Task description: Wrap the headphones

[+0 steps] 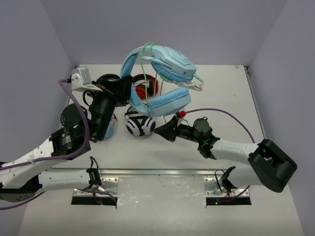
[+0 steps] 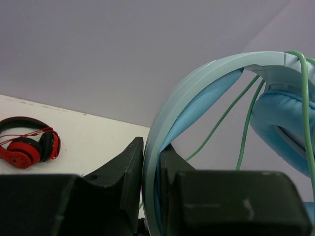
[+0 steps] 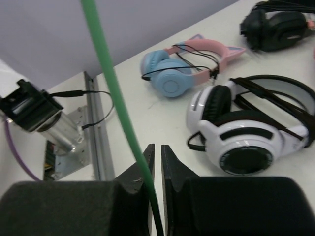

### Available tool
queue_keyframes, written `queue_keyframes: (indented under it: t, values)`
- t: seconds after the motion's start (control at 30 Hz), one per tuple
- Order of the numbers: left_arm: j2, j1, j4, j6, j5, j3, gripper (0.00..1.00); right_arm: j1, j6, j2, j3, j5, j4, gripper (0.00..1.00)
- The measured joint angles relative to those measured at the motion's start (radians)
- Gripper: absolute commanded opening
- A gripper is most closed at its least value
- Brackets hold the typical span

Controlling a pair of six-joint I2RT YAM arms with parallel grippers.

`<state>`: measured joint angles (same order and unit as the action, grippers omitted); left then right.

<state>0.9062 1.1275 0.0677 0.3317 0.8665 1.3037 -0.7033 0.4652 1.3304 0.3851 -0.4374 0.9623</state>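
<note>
Winding seems in hand: light-blue padded over-ear headphones (image 1: 162, 64) are held aloft, clamped at the band by the left gripper (image 2: 152, 147), while the right gripper (image 3: 157, 150) is closed on their thin pale green cable (image 3: 106, 73), next to be looped round the band.

Headphones (image 2: 170, 115) band between tight jaws

Showing light blue on the headphones (image 1: 167, 61), pale green on the cable (image 3: 120, 118), white-and-black on the near pair (image 3: 236, 135), pink and blue on the cat-ear pair (image 3: 170, 81).
</note>
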Motion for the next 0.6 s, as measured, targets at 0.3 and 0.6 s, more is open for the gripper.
queue_keyframes:
  t: [0.3, 0.6]
  values:
    - [0.052, 0.0, -0.053, -0.003, 0.254, -0.01, 0.01, -0.242, -0.064, -0.083, 0.0, 0.182, -0.088, 0.02]
    - [0.157, -0.075, -0.162, -0.174, 0.462, -0.042, 0.0, -0.618, -0.262, -0.19, 0.127, 0.536, -0.37, 0.01]
